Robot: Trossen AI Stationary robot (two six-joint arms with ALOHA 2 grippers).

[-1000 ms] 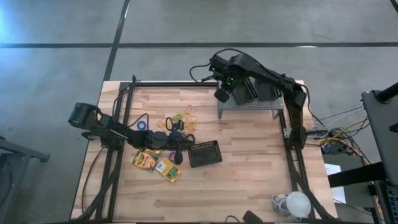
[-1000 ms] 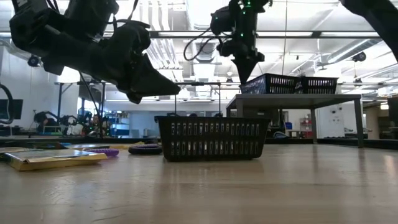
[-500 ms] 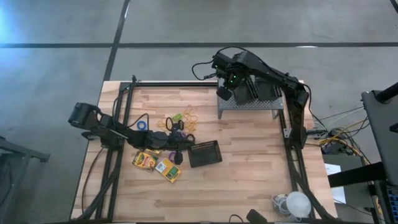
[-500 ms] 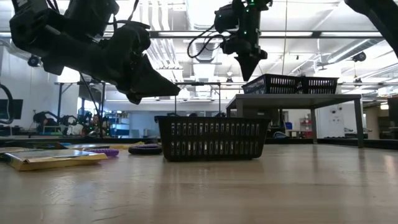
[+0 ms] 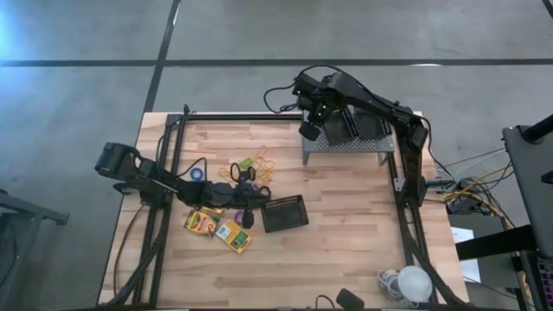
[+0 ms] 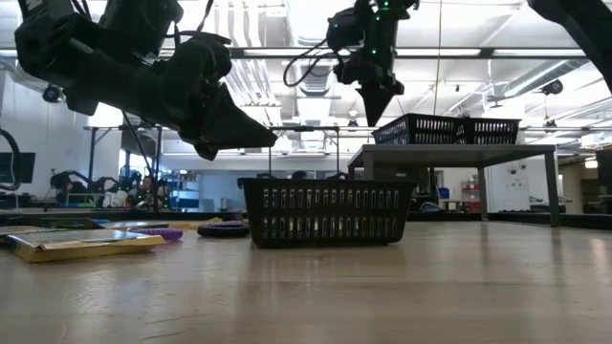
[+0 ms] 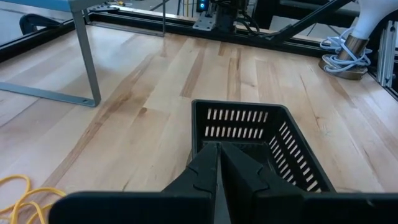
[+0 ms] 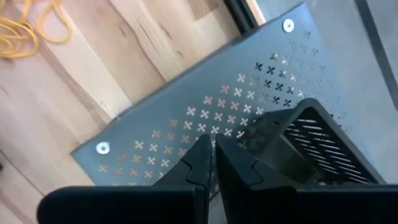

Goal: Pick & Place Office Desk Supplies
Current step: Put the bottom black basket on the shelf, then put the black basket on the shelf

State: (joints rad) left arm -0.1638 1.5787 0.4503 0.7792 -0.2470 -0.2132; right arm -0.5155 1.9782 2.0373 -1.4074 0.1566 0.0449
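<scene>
One black mesh bin (image 5: 285,213) stands on the wooden table by its base, also in the low view (image 6: 325,212). Two more bins (image 5: 359,125) sit on top of the grey perforated stand (image 5: 346,143). Two crayon boxes (image 5: 200,223) (image 5: 233,235) lie flat near the left arm. Yellow rubber bands (image 5: 263,164) and small rings (image 5: 197,174) lie behind them. My left gripper (image 5: 247,213) hovers shut just left of the table bin (image 7: 255,140). My right gripper (image 5: 308,131) hangs shut, pointing down, above the stand's left end (image 8: 186,106), beside a bin (image 8: 314,149).
Black frame rails (image 5: 164,173) run along the table's left, far and right sides. A coil of white cable (image 5: 406,282) lies at the near right corner. Bare wood lies between the table bin and the stand.
My right gripper has swayed a little toward the bins on the stand and back again, staying shut above the stand's left end.
</scene>
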